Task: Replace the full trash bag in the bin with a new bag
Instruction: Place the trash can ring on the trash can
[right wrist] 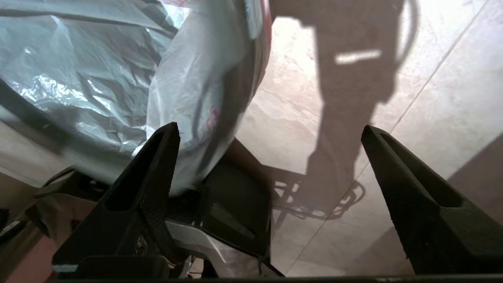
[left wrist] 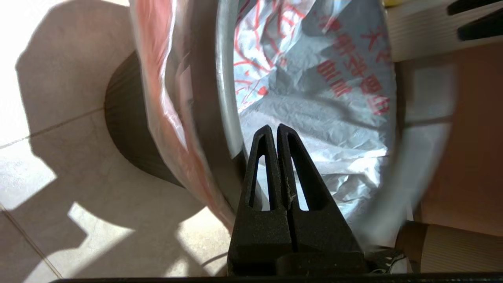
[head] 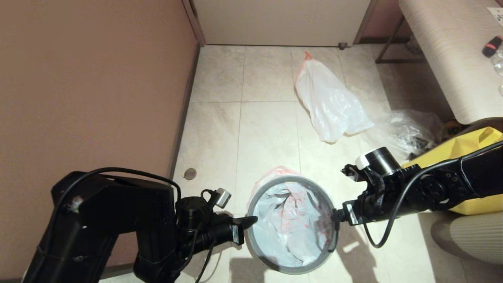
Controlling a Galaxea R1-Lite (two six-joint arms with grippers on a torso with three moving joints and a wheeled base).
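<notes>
The black bin (left wrist: pixel 125 129) stands on the tiled floor between my two arms, with the grey hoop (head: pixel 294 270) on its rim. The new bag (head: pixel 290 220), white with red print, lines the inside and folds out over the far rim. My left gripper (head: pixel 249 222) is shut, its tips (left wrist: pixel 274 127) at the hoop's left edge over the liner, nothing visibly pinched. My right gripper (head: pixel 337 215) is at the bin's right rim, open (right wrist: pixel 271 131), with one finger (right wrist: pixel 165 149) beside the bag's overhang. The full trash bag (head: pixel 330 102) lies on the floor farther away.
A clear crinkled bag (head: pixel 404 129) and a yellow tote (head: pixel 471 149) lie at the right under a pale bench (head: pixel 448 51). A brown wall (head: pixel 90 86) runs along the left. A round floor drain (head: pixel 190 173) sits left of the bin.
</notes>
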